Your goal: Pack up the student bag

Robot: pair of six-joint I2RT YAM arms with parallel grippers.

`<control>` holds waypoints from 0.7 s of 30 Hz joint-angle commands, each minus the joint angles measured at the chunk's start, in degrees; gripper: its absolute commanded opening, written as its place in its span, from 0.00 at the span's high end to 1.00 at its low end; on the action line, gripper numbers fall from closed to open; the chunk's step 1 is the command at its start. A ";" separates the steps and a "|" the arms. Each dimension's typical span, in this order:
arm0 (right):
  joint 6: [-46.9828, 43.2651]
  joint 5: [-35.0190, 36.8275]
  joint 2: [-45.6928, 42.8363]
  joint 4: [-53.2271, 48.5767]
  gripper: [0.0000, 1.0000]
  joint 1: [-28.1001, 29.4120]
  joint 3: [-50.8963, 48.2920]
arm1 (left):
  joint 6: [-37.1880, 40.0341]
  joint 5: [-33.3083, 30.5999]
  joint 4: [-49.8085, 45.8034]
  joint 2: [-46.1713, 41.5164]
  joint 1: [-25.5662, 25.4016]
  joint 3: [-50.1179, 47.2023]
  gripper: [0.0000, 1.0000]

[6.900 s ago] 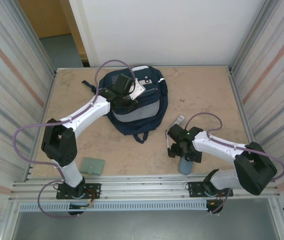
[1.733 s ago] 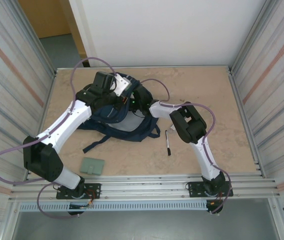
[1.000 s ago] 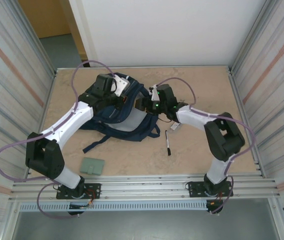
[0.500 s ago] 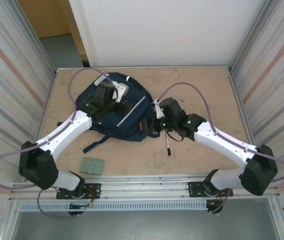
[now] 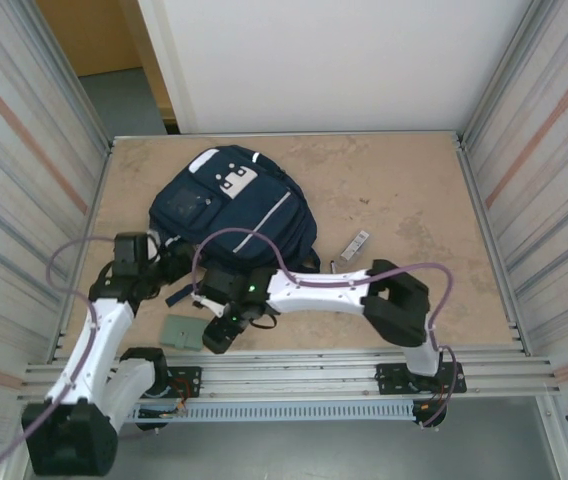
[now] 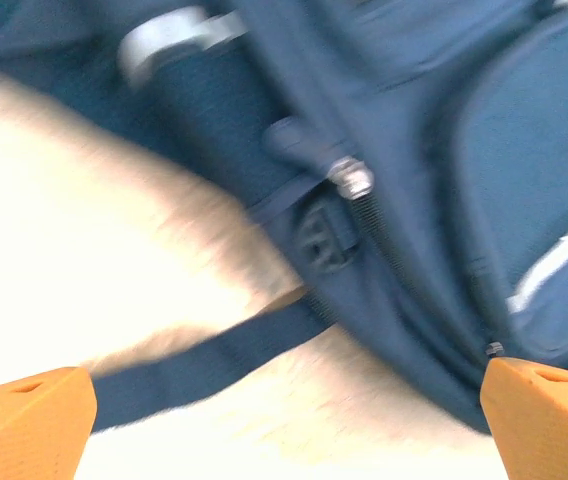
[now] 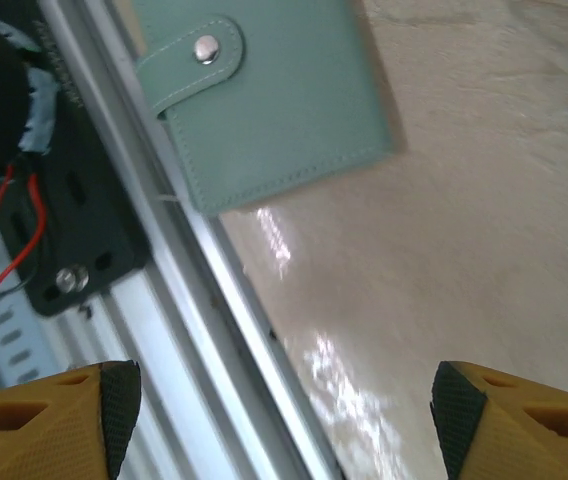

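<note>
Tabletop [image 5: 414, 190]: your left gripper [image 6: 284, 425] gapes empty before the student bag [image 6: 414, 150]; your right gripper [image 7: 284, 425] spread wide, empty, green wallet [image 7: 264, 95] just ahead. Bag's white patch [image 5: 236, 180]: print illegible.

a green wallet [image 5: 184, 332] lies at the table's [image 5: 414, 190] near edge, a small grey oblong [image 5: 355, 244] farther right.

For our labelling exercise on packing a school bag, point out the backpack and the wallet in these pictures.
backpack [image 5: 239, 215], top view, on its navy front panel left of the light stripe.
wallet [image 7: 274, 110], right wrist view, on its flat green cover beside the snap flap.
</note>
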 commanded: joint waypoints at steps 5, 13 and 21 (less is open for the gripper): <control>-1.45 -7.39 10.01 2.27 0.26 -3.24 9.54 | -13.91 -1.97 -11.06 -14.87 6.69 -5.95 0.02; -0.81 -9.74 17.88 2.00 0.38 -3.41 16.46 | -21.98 -2.85 -16.90 -13.87 6.90 -7.27 0.24; 2.74 -12.18 16.36 3.00 0.74 -2.39 13.23 | -21.07 -4.51 -17.59 -10.33 6.78 -5.10 0.29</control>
